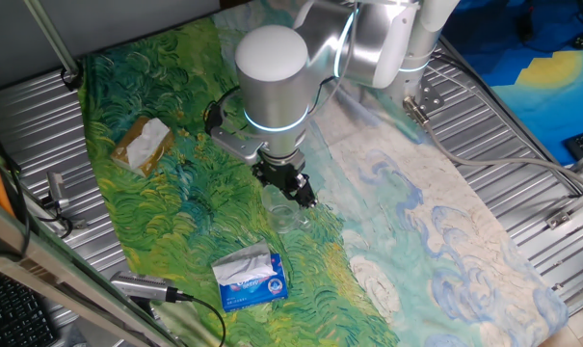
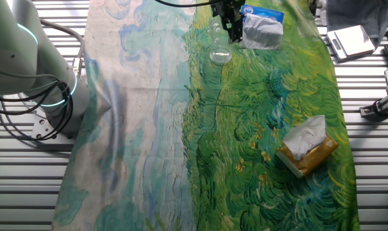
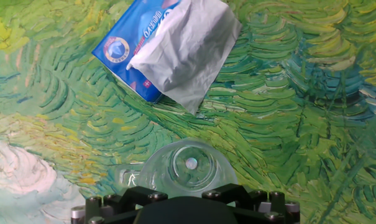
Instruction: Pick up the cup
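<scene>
Hand (image 1: pixel 293 186) low over the cup (image 1: pixel 283 215), mid painted cloth on the worktop (image 1: pixel 484 125).
Cup (image 3: pixel 186 167) clear, colourless, round rim, upright, seen straight down in hand view; faint against green swirls. Blue-and-white tissue packet (image 3: pixel 169 46) near, toward worktop edge. The fingers are spread.

A robotics lab or test bench, not a home. The work surface is a ribbed metal table (image 1: pixel 522 125) w/ bare aluminium slats, part-covered by a painted-landscape cloth (image 2: pixel 258 128) in greens and pale blues. A silver robot arm (image 1: pixel 272 77) w/ glowing teal rings is bolted to the slats. Loose cables (image 2: pixel 27 122) coil by its base, a keyboard (image 1: pixel 12 308) sits at one table edge, and a small scale-like device (image 2: pixel 351 40) rests nearby.
</scene>
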`<state>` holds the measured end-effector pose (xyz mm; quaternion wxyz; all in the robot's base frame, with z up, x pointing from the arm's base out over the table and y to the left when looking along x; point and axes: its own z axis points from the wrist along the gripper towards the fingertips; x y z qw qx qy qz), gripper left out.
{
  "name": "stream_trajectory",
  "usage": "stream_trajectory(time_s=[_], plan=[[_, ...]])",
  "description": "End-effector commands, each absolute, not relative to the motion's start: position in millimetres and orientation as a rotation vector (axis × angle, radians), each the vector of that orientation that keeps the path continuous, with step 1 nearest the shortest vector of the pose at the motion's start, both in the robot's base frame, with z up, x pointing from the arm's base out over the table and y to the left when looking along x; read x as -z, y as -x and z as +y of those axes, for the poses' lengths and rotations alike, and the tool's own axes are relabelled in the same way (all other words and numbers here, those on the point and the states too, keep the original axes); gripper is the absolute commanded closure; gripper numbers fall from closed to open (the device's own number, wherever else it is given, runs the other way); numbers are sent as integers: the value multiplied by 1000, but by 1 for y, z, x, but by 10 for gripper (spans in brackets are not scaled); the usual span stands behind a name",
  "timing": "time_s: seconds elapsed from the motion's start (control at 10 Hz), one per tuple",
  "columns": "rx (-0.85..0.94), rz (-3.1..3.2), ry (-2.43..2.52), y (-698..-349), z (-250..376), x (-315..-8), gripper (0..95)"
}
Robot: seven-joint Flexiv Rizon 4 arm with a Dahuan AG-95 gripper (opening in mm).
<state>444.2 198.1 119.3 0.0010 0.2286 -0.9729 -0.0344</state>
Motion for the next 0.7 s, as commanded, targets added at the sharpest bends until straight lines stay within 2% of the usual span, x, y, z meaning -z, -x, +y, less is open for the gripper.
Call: stream_trajectory(time_s=[0.1,0.7], plan=[[108,-3058,-719,-445,198,-118,0],[107,-3064,-715,-447,197,-110,0]])
